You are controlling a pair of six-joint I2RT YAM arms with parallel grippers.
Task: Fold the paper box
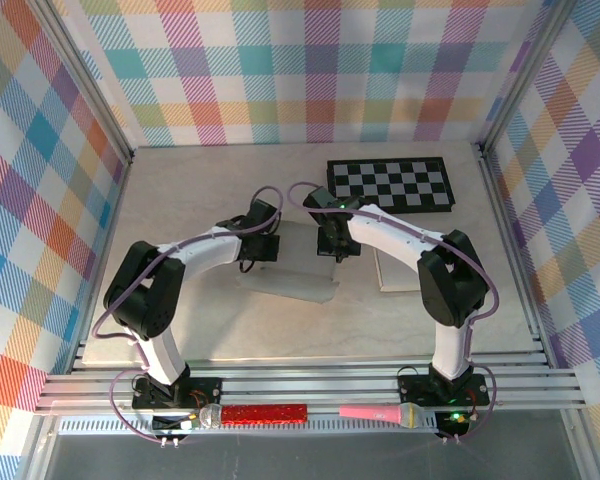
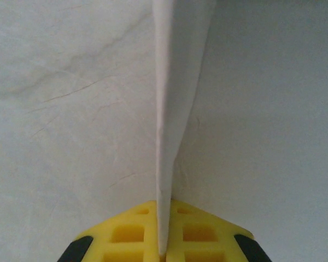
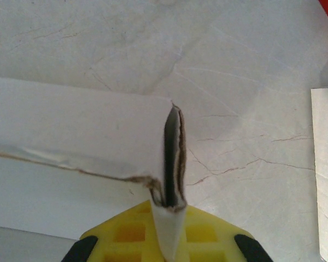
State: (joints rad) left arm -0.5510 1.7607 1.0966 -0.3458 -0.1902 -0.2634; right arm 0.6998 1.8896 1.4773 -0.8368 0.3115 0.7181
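Note:
The white paper box [image 1: 298, 270] lies partly flat in the middle of the table, between my two arms. My left gripper [image 1: 264, 246] is at its left end. In the left wrist view its yellow fingers [image 2: 132, 232] are shut on a thin upright white flap [image 2: 174, 98]. My right gripper [image 1: 333, 244] is at the box's right end. Seen from the right wrist, the yellow fingers [image 3: 208, 232] pinch a doubled flap [image 3: 174, 155] with brown torn-looking edges, next to a broad white panel [image 3: 82, 125].
A black-and-white checkerboard [image 1: 390, 185] lies at the back right. A separate white sheet [image 1: 395, 272] rests right of the box, and its edge [image 3: 327, 164] shows in the right wrist view. A red bar [image 1: 265, 413] and a pink microphone [image 1: 380, 412] sit on the front rail.

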